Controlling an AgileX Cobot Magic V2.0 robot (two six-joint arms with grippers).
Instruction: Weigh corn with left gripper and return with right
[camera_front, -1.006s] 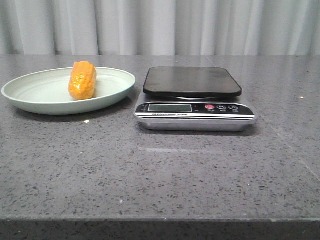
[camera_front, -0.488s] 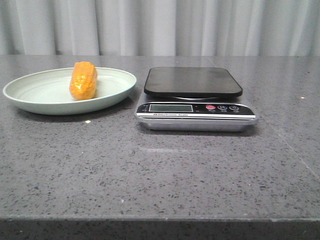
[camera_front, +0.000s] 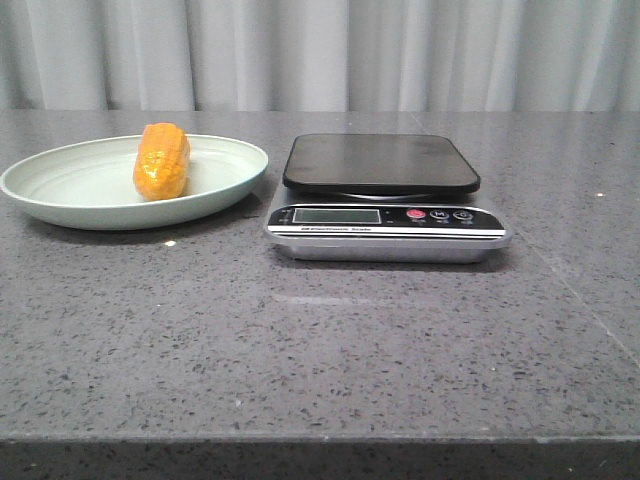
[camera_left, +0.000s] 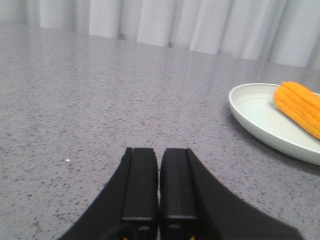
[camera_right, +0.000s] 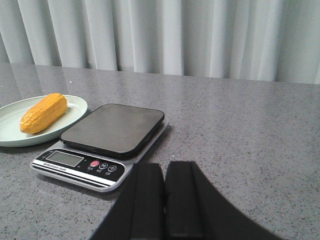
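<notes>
The bumpy, glossy orange corn (camera_front: 162, 161) lies in a shallow pale-green plate (camera_front: 60, 190) on the speckled grey worktop (camera_front: 320, 340), beside a flat black-topped scale (camera_front: 385, 195), while both claws, left (camera_left: 159, 186) and right (camera_right: 164, 200), sit pressed together, empty.

Left gripper (camera_left: 158, 182) and right gripper (camera_right: 164, 200), wrist views: each pair of black fingers pressed together, nothing held between them.

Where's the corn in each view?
Front view: corn on the pale green plate, left of the scale.
Left wrist view: corn at the frame's right edge, on the plate.
Right wrist view: corn at the frame's left.
Shared landmark: the plate.
</notes>
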